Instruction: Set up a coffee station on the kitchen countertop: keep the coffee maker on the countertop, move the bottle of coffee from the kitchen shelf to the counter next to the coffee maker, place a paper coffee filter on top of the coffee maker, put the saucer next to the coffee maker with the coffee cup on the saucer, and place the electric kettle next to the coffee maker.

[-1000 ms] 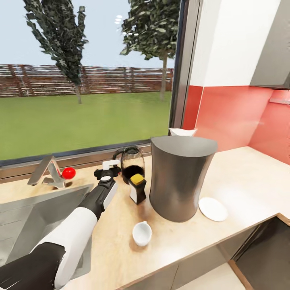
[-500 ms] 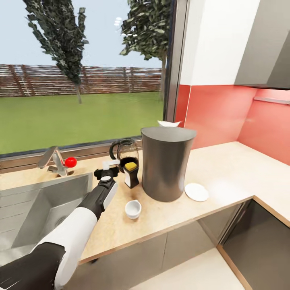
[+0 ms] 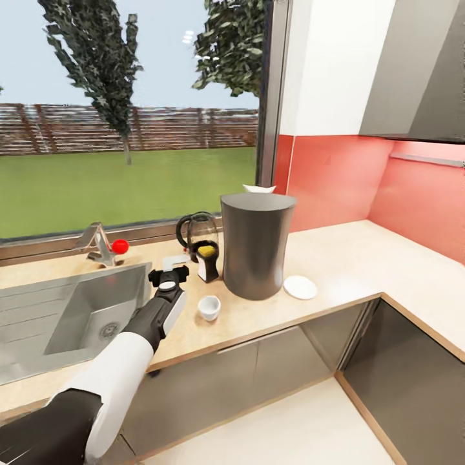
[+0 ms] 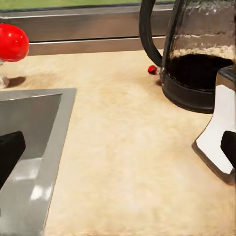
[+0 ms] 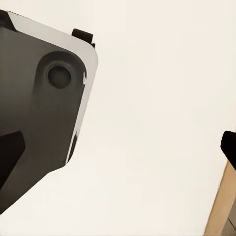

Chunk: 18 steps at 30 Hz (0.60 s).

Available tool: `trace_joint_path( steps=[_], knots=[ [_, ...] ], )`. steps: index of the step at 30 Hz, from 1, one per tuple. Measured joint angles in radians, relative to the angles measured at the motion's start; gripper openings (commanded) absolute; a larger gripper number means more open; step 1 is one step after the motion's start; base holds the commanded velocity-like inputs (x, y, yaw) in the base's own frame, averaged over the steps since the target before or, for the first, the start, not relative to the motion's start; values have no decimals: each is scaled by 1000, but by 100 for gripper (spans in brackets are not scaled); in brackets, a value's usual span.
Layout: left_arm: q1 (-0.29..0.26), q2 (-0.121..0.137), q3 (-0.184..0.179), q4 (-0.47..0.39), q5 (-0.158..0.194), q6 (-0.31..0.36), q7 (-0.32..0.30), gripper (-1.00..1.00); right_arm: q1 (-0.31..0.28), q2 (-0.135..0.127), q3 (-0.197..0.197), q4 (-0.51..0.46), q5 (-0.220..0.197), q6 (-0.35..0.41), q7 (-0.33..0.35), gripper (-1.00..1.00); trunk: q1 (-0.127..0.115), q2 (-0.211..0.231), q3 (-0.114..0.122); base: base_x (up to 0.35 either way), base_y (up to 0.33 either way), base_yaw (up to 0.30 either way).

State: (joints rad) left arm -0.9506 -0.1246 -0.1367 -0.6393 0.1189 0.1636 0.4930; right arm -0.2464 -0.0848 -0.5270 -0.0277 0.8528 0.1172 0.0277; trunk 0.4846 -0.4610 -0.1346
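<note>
The countertop (image 3: 361,258) is running pale beige and smooth along the window and turning at the right corner, with a steel sink (image 3: 90,310) sunk into its left part. On it the coffee maker (image 3: 256,244) is standing upright — a tall dark grey cylinder, a little waisted, probably the heaviest thing here and best left where it is. The paper coffee filter (image 3: 258,188) is resting on its flat top; it looks thin and light, easy to knock off.

Just left of the coffee maker and farther back, the electric kettle (image 3: 199,234) is showing clear glass over a dark base. I judge it fragile and slippery on the body, so the black loop handle is the place to take it. In front of it the coffee bottle (image 3: 207,261) is standing, squat and dark with a yellow cap.

The saucer (image 3: 300,287) is lying flat at the near right of the coffee maker. The cup (image 3: 208,307) is sitting apart on the near left — small, stiff, likely light; gripping its rim seems safest.

The left gripper (image 3: 168,274) is hovering over the counter by the sink with its fingers spread and nothing between them. The right gripper (image 5: 118,152) is also spread wide, empty.
</note>
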Motion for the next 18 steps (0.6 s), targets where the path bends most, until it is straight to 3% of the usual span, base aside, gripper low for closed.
trace_joint_path(
  steps=[9, 12, 15, 17, 18],
  knots=[
    [3, -1, -1, -1, 1, 0, 0, 100, 0, 0, 0, -1, -1, 0, 0, 100, 0, 0, 0, -334, -1, 0],
    [109, -3, -2, -79, 2, -38, 0, 100, 0, 0, -1, -1, -2, -1, 0, 100, 0, 0, 0, -336, 0, 0],
    [255, -3, -8, -201, 4, -96, 0, 100, 0, 1, -1, -1, -2, -1, 0, 100, 0, 0, 0, -337, 0, 0],
    [354, -2, -34, -284, 4, -119, 1, 100, 0, 1, -1, -1, -2, -2, 0, 100, 0, 0, 0, -332, 0, 0],
    [436, -1, -61, -344, 0, -159, 2, 100, 0, 2, 0, -2, -2, -2, 0, 100, 0, 0, 0, -315, 0, 0]
  ],
)
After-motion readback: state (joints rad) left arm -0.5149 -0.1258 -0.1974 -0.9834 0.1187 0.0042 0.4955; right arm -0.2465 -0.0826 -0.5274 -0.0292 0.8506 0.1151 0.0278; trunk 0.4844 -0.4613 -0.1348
